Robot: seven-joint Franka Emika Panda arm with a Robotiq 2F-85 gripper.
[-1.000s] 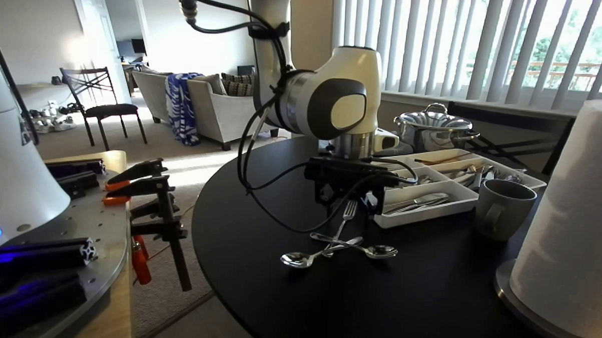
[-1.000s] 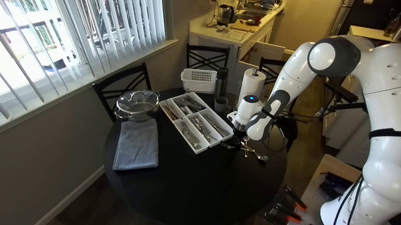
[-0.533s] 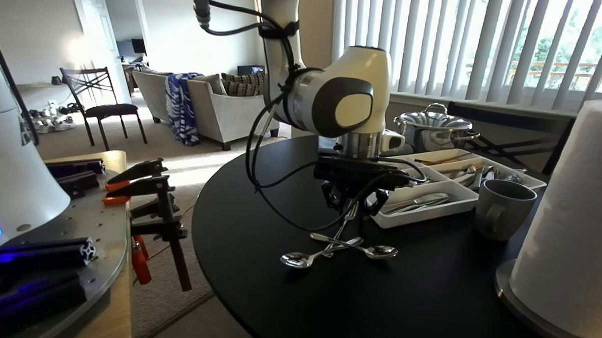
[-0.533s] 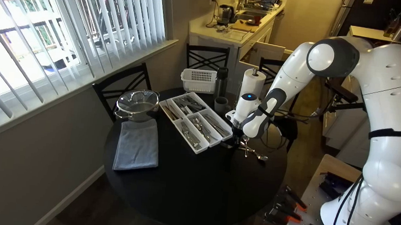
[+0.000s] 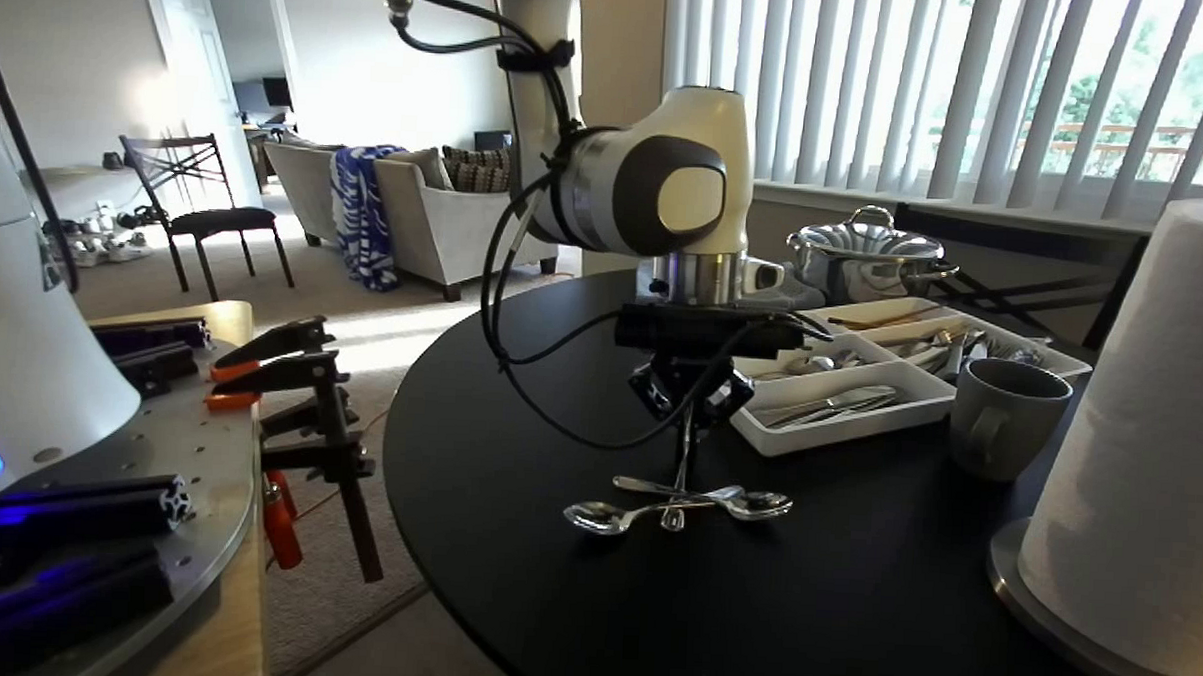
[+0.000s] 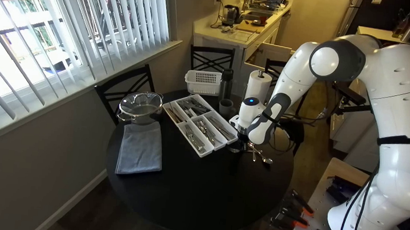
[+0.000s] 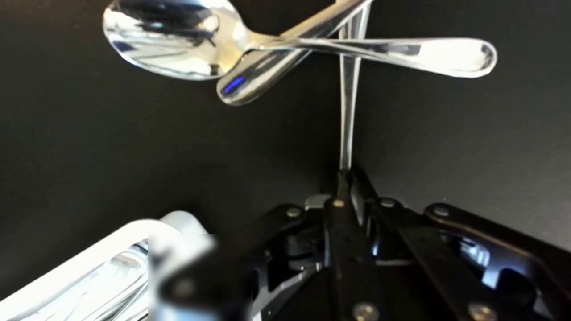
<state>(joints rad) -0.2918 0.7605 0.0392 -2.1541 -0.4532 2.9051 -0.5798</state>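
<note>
so in the wrist view the gripper [image 7: 345, 174] sat at the bottom of the frame, jaws clamped together on a fork [image 7: 349, 107], whose handle ran from the tips toward the top edge. a spoon [image 7: 174, 40] lay across that handle, bowl at upper left, and a second spoon [image 7: 250, 82] crossed it too, only its handle showing. a white cutlery tray [image 7: 89, 259] peeked in at lower left.

in an exterior view the fork was just below the middle of the frame, its handle end between the two spoon bowls; couldn't tell if it touched the black table [image 5: 833, 596]. the tray sat just right of the gripper, a gray mug [image 5: 1004, 422] was near its corner, and a paper towel roll [image 5: 1138, 437] took up the right edge. a shiny pot [image 5: 859, 269] stood behind the tray.

in an exterior view the gripper was right of center, mostly hidden by the arm [image 6: 296, 74], so i couldn't read the jaws there. tray was near center, a folded cloth [image 6: 140, 148] to its lower left, a white basket [image 6: 203, 82] and dark bottle [image 6: 225, 85] farther up.
</note>
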